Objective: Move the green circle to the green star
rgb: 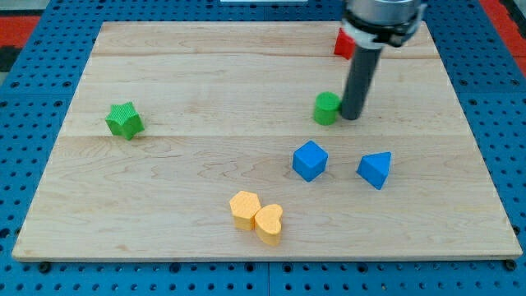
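Note:
The green circle [326, 108] sits on the wooden board right of centre, toward the view's top. The green star [125, 120] lies far off at the view's left, at about the same height in the view. My tip [351, 116] is down on the board just to the right of the green circle, touching or almost touching its right side. The dark rod rises from there to the arm at the view's top.
A red block [344, 43] sits near the board's top edge, partly hidden behind the rod. A blue cube [310, 160] and a blue triangle [376, 169] lie below the circle. Two yellow blocks [245, 209] [269, 223] touch near the bottom edge.

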Controlling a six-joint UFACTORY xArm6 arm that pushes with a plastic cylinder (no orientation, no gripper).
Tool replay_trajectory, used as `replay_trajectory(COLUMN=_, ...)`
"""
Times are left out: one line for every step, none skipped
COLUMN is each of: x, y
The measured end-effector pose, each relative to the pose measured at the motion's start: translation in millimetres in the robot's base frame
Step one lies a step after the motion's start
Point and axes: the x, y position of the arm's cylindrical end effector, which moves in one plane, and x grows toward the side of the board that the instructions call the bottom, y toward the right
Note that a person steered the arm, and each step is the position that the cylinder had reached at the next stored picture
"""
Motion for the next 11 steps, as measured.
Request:
replay_trajectory(x=-12.7, y=-7.2)
replay_trajectory(x=-12.8, y=0.1)
replay_trajectory(x=-12.8, y=2.8)
replay_trajectory(x=-12.8, y=9.1)
replay_trajectory(x=-15.0, y=-0.8)
replay_trajectory(x=-12.8, y=-31.3)
replay_trajectory(x=-12.1, y=-71.1)
replay_trajectory(x=-14.1, y=-101.8)
replay_trajectory(x=-39.5, y=-101.8)
replay_trajectory(x=-46.2, y=-142.6)
replay_trajectory(x=-43.2, y=-198.8)
